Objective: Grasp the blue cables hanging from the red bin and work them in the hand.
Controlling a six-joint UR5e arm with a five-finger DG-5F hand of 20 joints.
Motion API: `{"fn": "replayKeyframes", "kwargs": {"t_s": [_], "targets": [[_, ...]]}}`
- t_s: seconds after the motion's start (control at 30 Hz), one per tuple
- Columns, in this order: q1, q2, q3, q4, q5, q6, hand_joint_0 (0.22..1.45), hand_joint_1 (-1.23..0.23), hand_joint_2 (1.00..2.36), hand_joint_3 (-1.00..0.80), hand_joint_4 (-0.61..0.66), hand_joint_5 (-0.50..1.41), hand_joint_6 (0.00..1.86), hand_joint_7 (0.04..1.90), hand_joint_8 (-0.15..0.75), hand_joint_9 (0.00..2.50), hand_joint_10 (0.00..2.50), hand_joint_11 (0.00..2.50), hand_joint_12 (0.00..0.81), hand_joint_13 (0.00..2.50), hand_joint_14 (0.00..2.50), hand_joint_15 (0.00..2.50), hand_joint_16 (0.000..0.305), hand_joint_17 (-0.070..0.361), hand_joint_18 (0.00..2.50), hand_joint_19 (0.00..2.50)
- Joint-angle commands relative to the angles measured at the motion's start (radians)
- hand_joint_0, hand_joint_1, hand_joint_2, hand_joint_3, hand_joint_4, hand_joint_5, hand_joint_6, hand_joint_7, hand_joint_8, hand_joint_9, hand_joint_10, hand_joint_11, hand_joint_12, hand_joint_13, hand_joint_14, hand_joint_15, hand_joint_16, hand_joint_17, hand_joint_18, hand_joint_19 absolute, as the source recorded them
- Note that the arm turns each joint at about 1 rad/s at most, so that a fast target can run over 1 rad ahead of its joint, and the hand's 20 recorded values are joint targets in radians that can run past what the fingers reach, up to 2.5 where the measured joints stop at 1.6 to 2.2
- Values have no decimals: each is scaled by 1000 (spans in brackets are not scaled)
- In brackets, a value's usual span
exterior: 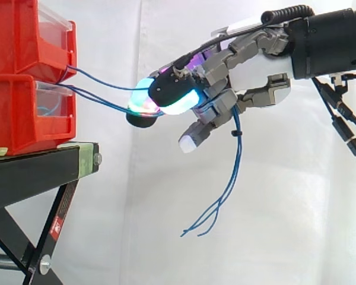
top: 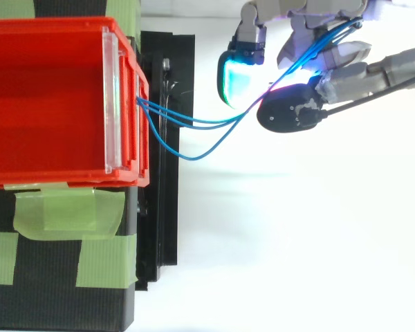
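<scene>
Thin blue cables [exterior: 101, 98] [top: 200, 135] run out of the front of the stacked red bins [exterior: 24, 71] [top: 48, 104] to the right. They pass between the curled fingers of my hand [exterior: 249, 74] [top: 311, 48], which is shut on them a short way off the bins. The fingertips [exterior: 178, 101] [top: 235, 79] glow cyan, white and magenta around the strands. Below the hand the cables' loose ends [exterior: 216, 202] hang down and curl left, held together by a small black tie.
The bins stand on a black stand [exterior: 41, 169] [top: 159, 200] with green tape patches [top: 69, 218] on its top. A white curtain [exterior: 136, 225] fills the background. The arm enters from the right, with open room beneath the hand.
</scene>
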Motion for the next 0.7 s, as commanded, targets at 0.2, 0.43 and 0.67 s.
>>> {"fn": "replayKeyframes", "kwargs": {"t_s": [0.2,0.43,0.67], "targets": [[-1,0,0,-2,2,2,1332,-674,1015,257,-7,105,432,1257,414,278,2500,2500,366,345,2500,2293,51,115,371,498],[-1,0,0,-1,0,0,1302,-663,1013,378,6,99,464,1234,438,314,2500,2500,395,408,2500,2132,48,108,448,503],[-1,0,0,1,0,0,1241,-694,1002,466,26,117,450,1234,482,543,2500,2500,518,664,2500,2279,49,109,748,487]]}}
